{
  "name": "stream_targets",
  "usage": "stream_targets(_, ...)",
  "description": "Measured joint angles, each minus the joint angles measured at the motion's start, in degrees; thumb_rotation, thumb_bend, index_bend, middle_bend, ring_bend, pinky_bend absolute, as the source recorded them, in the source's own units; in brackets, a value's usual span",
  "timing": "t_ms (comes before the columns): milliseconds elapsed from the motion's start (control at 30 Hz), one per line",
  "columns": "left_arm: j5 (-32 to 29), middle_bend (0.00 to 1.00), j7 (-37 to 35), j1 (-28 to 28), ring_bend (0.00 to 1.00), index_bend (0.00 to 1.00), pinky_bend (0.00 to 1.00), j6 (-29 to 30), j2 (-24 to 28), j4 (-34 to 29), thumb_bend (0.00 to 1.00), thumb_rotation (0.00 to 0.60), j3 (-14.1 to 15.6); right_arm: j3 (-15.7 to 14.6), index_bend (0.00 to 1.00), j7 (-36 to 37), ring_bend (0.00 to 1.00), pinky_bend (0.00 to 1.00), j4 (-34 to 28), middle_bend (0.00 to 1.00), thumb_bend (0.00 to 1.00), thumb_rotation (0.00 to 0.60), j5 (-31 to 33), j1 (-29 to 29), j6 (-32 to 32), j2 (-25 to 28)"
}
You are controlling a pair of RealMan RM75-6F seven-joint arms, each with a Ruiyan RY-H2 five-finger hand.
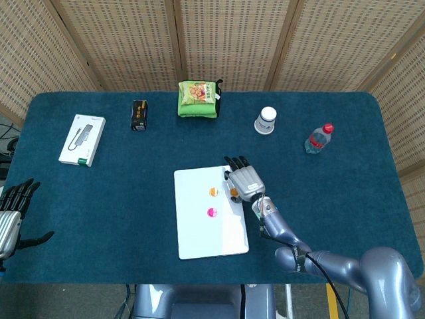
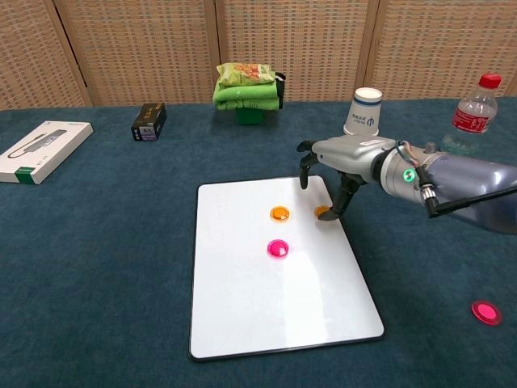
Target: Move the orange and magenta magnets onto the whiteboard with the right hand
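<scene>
The right hand (image 2: 335,170) hangs over the whiteboard's (image 2: 275,299) 3 o'clock edge, fingers opening beside an orange magnet (image 2: 322,212) that lies free on the board. A second orange magnet (image 2: 279,213) lies at its 9 o'clock, a magenta magnet (image 2: 277,247) below it on the board. Another magenta magnet (image 2: 485,311) sits on the table (image 2: 97,267) at 4 o'clock; the left hand (image 1: 12,216) rests open, far off.

Glossy smooth whiteboard (image 2: 275,299) on matt, felt-like blue table cloth (image 2: 97,267); woven wicker screens (image 1: 119,40) behind.
</scene>
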Motion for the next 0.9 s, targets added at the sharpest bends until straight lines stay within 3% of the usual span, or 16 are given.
stream_targets(333, 0.2, 0.0, -0.2, -0.1, 0.0, 0.0, 0.0, -0.1, 0.1, 0.1, 0.0, 0.6, 0.1, -1.7, 0.31, 1.4, 0.0, 0.0, -7.2, 0.0, 0.26, 0.6, -4.0, -3.8, 5.8, 6.4)
stream_targets(600, 0.5, 0.0, 0.1, 0.0, 0.0, 0.0, 0.0, 0.2, 0.0, -0.1, 0.0, 0.6, 0.2, -8.8, 0.32, 8.1, 0.0, 0.0, -14.6, 0.0, 0.26, 0.6, -13.1, -12.6, 11.4, 16.7)
stream_targets(900, 0.4, 0.0, 0.7, 0.1, 0.0, 0.0, 0.0, 0.5, -0.2, -0.2, 0.0, 0.6, 0.1, -16.0, 0.39, 19.2, 0.0, 0.0, -12.2, 0.0, 0.31, 0.6, -24.7, -20.5, 17.3, 19.3)
